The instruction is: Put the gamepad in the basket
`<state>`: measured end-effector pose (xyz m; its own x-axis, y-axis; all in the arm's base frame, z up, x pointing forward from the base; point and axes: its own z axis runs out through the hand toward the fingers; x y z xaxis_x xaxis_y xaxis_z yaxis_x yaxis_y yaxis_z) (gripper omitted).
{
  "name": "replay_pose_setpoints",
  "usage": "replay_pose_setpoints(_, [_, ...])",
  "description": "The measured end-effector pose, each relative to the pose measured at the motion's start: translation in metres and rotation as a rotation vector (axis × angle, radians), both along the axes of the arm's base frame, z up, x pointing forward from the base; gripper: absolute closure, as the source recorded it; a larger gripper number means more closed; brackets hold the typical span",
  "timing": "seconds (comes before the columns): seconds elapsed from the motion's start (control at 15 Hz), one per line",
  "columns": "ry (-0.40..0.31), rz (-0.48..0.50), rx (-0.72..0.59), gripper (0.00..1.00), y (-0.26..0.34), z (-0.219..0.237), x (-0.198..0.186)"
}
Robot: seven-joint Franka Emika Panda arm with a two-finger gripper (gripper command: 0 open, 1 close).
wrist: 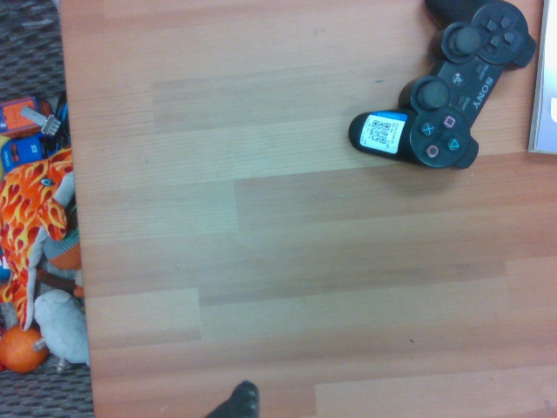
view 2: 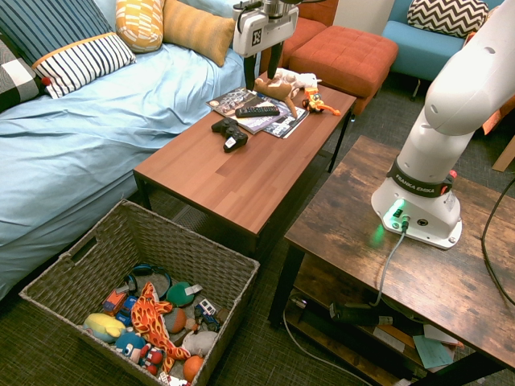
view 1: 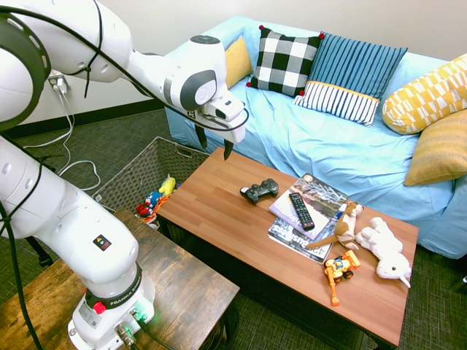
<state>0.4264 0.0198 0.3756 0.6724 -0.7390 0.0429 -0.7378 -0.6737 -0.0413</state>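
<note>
I have the light-blue draped sofa [view 1: 292, 127] running along the far long side of the brown wood-topped coffee table [view 1: 219, 197], and the woven wicker basket [view 2: 109, 241] standing on the floor near the table's end, with a jumble of toys and a headset inside it. My two-finger gripper [view 1: 214, 144] hangs above the tabletop, its fingers spread wide apart, with nothing between them. At the table's other end I see the overlapping magazines [view 1: 310, 211], with the white plush unicorn [view 1: 384, 248] and the brown plush animal [view 1: 345, 230] beside them. The black Sony gamepad [wrist: 452, 83] lies flat on the table, between the basket end and the magazines, thumbsticks up, a white code label on one handle; it sits below my fingers and off to one side, clear of both. The black remote [view 1: 301, 211] rests on the magazines, and the orange toy vehicle [view 1: 339, 270] stands near the plush toys.
</note>
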Motion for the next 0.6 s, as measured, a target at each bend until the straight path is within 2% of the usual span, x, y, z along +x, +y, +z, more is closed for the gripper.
replay_pose_setpoints(0.27, [-0.006, -0.018, 0.002, 0.0, -0.001, -0.01, 0.008])
replay_pose_setpoints(0.6, [-0.025, -0.132, -0.019, 0.0, -0.015, -0.056, 0.052])
